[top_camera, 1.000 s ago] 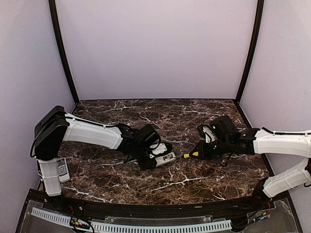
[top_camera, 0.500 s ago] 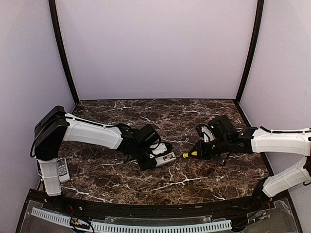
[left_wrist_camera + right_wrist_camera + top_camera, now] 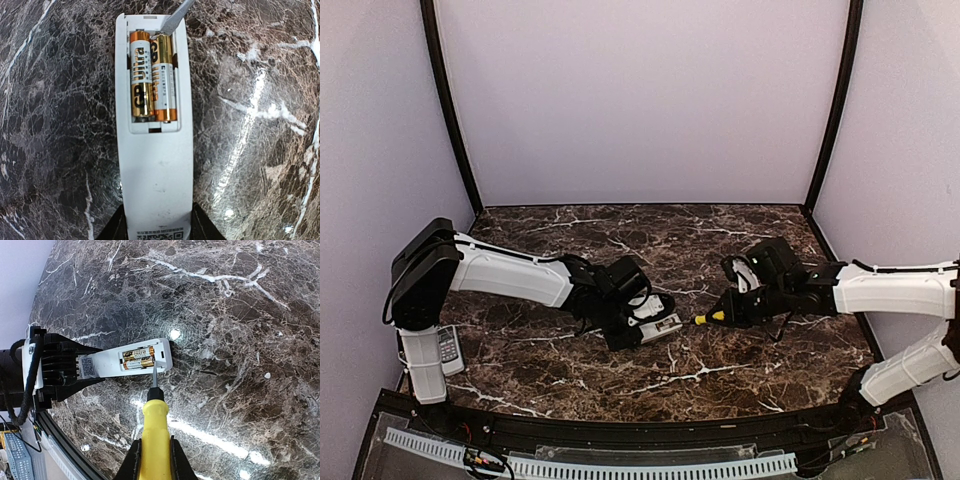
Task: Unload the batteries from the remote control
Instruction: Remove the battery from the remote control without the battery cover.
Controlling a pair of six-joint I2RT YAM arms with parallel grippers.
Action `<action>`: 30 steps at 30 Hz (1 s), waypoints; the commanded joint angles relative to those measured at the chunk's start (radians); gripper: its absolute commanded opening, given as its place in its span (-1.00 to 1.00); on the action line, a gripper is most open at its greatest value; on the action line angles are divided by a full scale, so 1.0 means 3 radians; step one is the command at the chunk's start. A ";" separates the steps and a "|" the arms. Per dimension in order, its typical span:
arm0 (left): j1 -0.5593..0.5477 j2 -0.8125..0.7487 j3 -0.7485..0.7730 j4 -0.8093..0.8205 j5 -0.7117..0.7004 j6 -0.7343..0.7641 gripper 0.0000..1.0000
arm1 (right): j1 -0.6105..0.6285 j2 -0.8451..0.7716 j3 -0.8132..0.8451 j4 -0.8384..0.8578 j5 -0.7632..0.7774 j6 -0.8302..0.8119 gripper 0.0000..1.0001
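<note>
Top external view, from its left edge: a calculator lies at the lower left, partly hidden behind the left arm's [image 3: 510, 275] white base link, its buttons too small to read. That arm reaches toward the middle of the marble table [image 3: 620, 225]. The left gripper [image 3: 645, 325] is clamped on the remote control [image 3: 663, 325], of which only a small pale end shows from here. No cells can be made out from this height. Just right of that end, the yellow screwdriver [image 3: 712, 317] points left, its handle mostly covered by the right gripper [image 3: 732, 308], which is closed narrowly around it.

Left wrist view: the remote control runs up the middle of the frame, back side up, cover off. Dark fingers [image 3: 116, 229] show only as corners at the bottom edge, either side of its cut-off near end. Two batteries [image 3: 152, 75], gold and black, lie side by side and touching in the open compartment in the upper half. The screwdriver's metal tip enters from the top edge at the right-hand cell's end; whether it touches cell or contact is unclear.

Right wrist view: the left gripper's black body fills the left edge, the compartment sits centre-left, and the shaft rises from the bottom-centre handle to the remote's lower edge.
</note>
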 commanded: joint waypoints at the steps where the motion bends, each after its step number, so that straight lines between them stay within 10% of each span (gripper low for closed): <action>1: -0.0101 0.0113 -0.0044 -0.0243 0.0188 0.0068 -0.62 | -0.0015 0.0063 -0.0005 0.0267 -0.0183 0.0050 -1.00; 30: -0.0121 0.0140 -0.0028 -0.0269 0.0178 0.0068 -0.62 | -0.0041 -0.0169 -0.0224 0.1133 -0.0859 0.0418 -1.00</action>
